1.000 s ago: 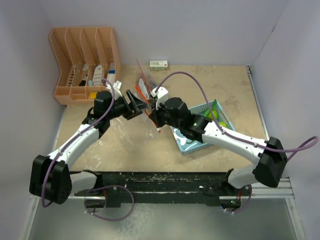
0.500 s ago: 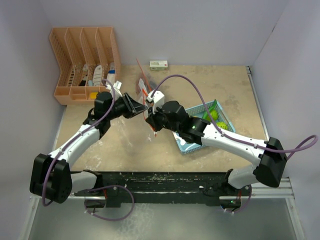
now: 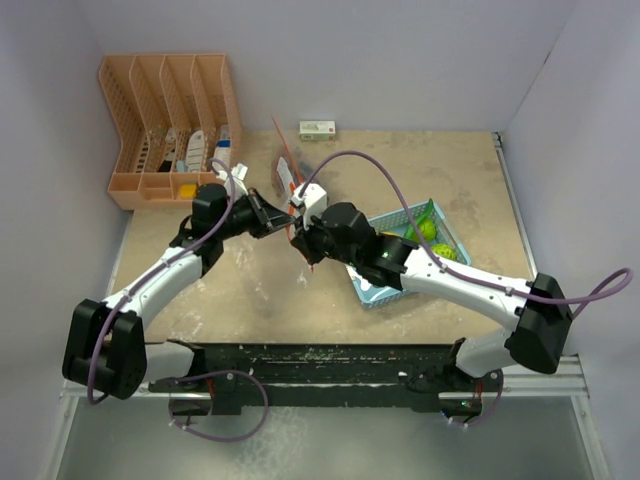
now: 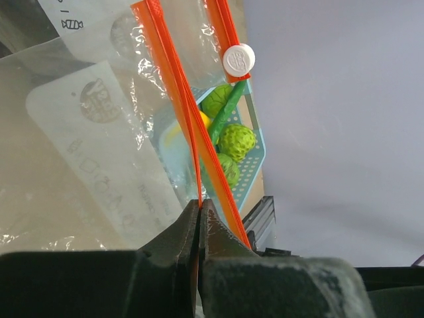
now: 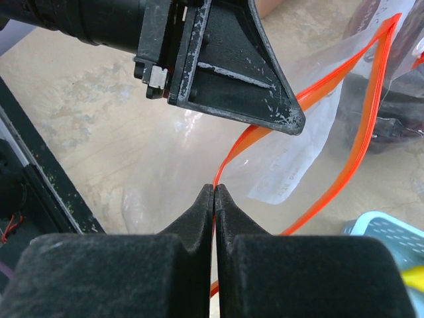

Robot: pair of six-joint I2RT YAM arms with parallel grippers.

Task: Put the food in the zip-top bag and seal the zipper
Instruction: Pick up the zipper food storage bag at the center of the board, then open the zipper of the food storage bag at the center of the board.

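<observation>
The clear zip-top bag (image 4: 86, 146) hangs above the middle of the table between my two grippers. Its orange-red zipper (image 5: 372, 86) runs along the open mouth. My left gripper (image 4: 200, 203) is shut on one strip of the zipper (image 4: 173, 73). My right gripper (image 5: 214, 187) is shut on the same strip, just below the left gripper's fingers (image 5: 265, 99). From above, the left gripper (image 3: 285, 215) and right gripper (image 3: 303, 241) nearly touch. The food lies in the light-blue basket (image 3: 372, 290): round green fruits (image 4: 237, 140), a long green pepper (image 4: 228, 112) and a bit of yellow (image 4: 202, 119).
An orange slotted rack (image 3: 170, 125) stands at the back left. A small white box (image 3: 318, 129) lies by the back wall. The basket sits under my right forearm. Walls close in the table on the left, back and right.
My left gripper has gone from wide open to shut on the zipper strip, shifting slightly right. My right gripper, still shut on the zipper, has moved a little left.
</observation>
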